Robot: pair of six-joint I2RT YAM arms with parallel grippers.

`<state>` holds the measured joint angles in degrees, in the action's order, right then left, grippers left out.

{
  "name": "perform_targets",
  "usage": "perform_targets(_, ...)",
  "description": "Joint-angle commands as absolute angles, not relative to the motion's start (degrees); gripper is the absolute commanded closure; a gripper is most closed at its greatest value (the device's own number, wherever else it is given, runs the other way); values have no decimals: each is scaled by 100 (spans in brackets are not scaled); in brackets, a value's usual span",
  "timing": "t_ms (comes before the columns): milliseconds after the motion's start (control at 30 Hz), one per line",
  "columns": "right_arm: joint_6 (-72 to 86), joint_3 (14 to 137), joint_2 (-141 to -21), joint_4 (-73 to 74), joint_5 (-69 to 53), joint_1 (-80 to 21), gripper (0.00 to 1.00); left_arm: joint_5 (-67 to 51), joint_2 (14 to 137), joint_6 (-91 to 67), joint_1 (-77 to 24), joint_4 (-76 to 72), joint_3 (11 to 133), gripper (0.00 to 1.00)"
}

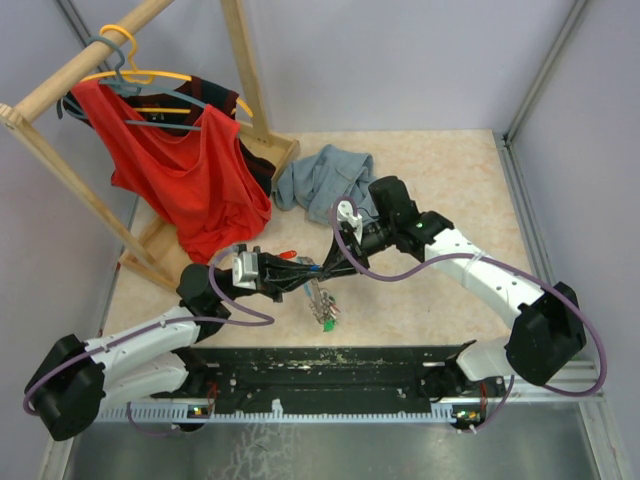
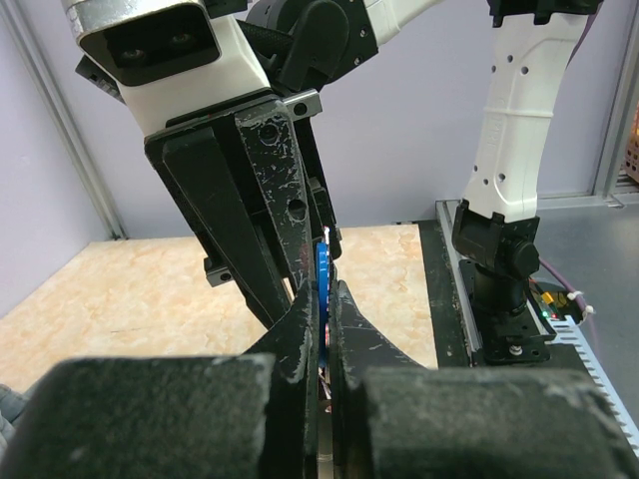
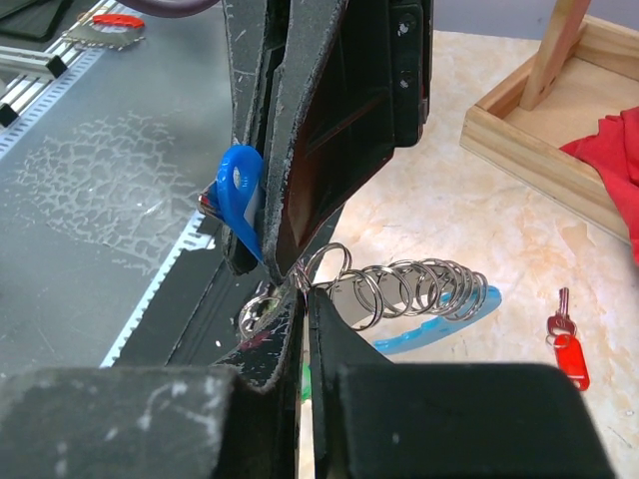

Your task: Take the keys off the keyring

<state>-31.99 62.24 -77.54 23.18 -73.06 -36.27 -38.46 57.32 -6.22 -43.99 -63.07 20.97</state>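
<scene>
My two grippers meet above the table's near middle. My left gripper [image 1: 298, 273] [image 2: 324, 299] is shut on the blue key [image 2: 321, 269], whose blue head with a hole shows in the right wrist view [image 3: 240, 195]. My right gripper [image 1: 332, 266] [image 3: 305, 289] is shut on a silvery ring of the keyring's chain [image 3: 409, 289]. The light blue part of the loop [image 3: 454, 317] hangs behind the chain. More keys [image 1: 322, 303] dangle below the grippers, a green one [image 1: 327, 325] lowest. A red key [image 1: 288, 255] [image 3: 567, 344] lies loose on the table.
A wooden clothes rack [image 1: 60, 85] with a red garment [image 1: 190, 180] stands at the back left, and its base [image 3: 539, 150] is near the red key. A grey-blue cloth [image 1: 320, 175] lies behind the grippers. A black rail [image 1: 330, 365] runs along the near edge.
</scene>
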Motion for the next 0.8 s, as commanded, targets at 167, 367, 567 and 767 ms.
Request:
perform_targets(167,-3316,6354,-7695,2344,-7547,-3640,100,-3656,5551,-690,-4395,-6797,2063,100)
perform_targets(367,-3208,6359,-7655,2291,-7665,-3501,100,-3522,5277,-749,-4390,-6841,1758,100)
perform_targets(567,-2967,6313,-7668,2094,-7717,-3439,100,-3467,5082,-828,-4393,-6851,1478,100)
perform_targets(767,-2863,6299,-7647,1996,-7741,-3367,100,-3374,4974,-971,-4394,-6908,1147,100)
